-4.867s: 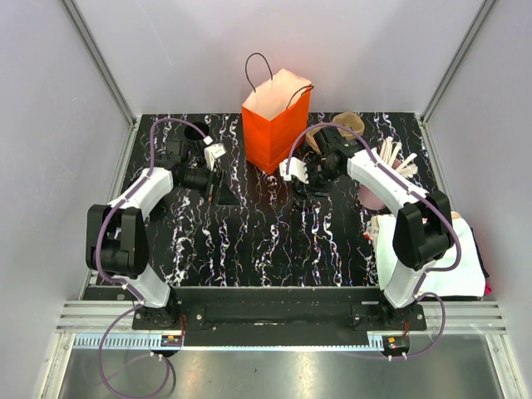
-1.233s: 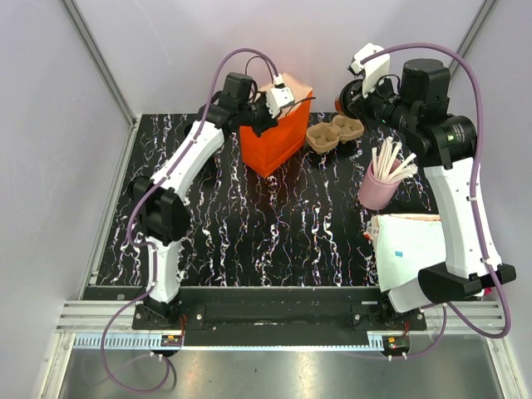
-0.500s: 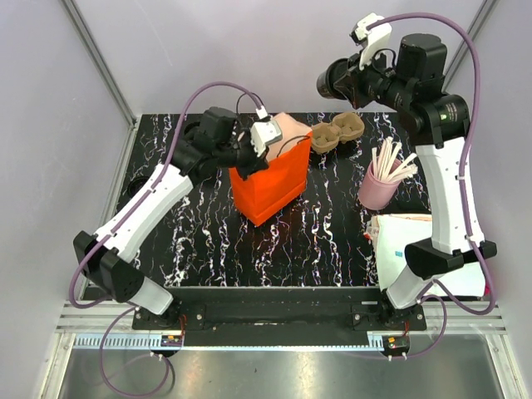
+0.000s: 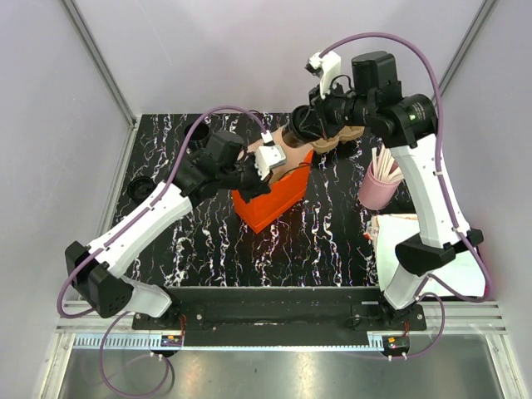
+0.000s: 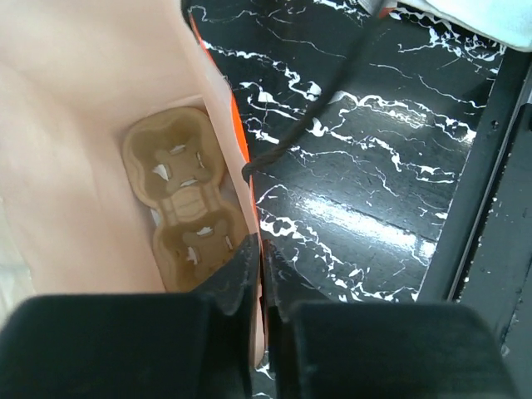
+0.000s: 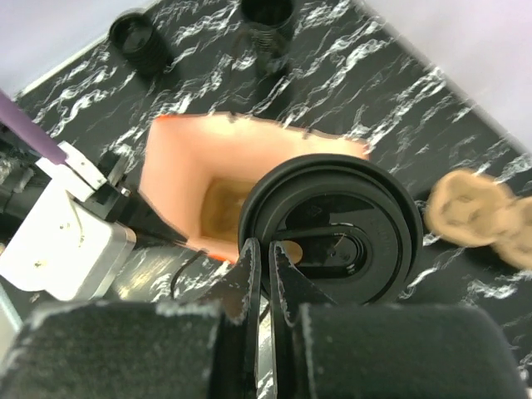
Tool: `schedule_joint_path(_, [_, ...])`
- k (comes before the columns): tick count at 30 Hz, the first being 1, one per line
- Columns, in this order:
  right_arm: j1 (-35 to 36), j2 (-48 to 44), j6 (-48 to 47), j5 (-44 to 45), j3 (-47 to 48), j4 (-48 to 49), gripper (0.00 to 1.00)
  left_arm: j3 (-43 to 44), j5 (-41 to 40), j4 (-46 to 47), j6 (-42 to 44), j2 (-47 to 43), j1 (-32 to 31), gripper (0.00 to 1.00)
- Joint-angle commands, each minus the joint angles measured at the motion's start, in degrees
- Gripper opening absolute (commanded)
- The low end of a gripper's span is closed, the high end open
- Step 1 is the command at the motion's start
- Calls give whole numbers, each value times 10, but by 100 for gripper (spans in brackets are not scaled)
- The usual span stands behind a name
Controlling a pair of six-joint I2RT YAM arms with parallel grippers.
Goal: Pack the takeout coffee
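Note:
The takeout coffee (image 4: 297, 135), a black cup whose round black lid (image 6: 357, 208) fills the right wrist view, hangs right over the open mouth of the orange paper bag (image 4: 266, 204). My right gripper (image 6: 270, 253) is shut on the lid's rim, and from above it (image 4: 309, 125) is over the bag's far right corner. My left gripper (image 5: 259, 253) is shut on the bag's side wall (image 5: 237, 166), pinching the rim on the bag's front side (image 4: 277, 166). A brown pulp tray (image 5: 179, 195) lies on the bottom of the bag.
Another brown pulp tray (image 6: 482, 216) sits on the table behind the bag. A pink cup with white sticks (image 4: 378, 179) stands to the right, with white paper (image 4: 424, 249) in front of it. Two round black items (image 6: 137, 37) (image 6: 266, 17) rest at the far left.
My right arm has swung left and down, bringing the cup from high at the back to just over the bag's mouth. The left gripper and bag have shifted only slightly.

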Motion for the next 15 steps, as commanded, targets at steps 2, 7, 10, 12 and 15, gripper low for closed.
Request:
schedule_joint_path(2, [26,1,18,-29,-31,-32,0,-4,-16,28,-7,-32,-4,30])
schedule_joint_path(7, [32,30,21,-18,-23,-35,0,16,-30,20,3,-38,-5,52])
schedule_joint_path(10, [38,46,17,-7,-13,-35,0,32,-37,16,9,-43,-4,62])
schedule_joint_path(12, [38,62,18,-2,-2,-33,0,39,-39,14,10,-44,-4,68])
schedule_joint_path(15, [39,84,18,7,12,-32,0,55,-44,11,12,-49,-4,82])
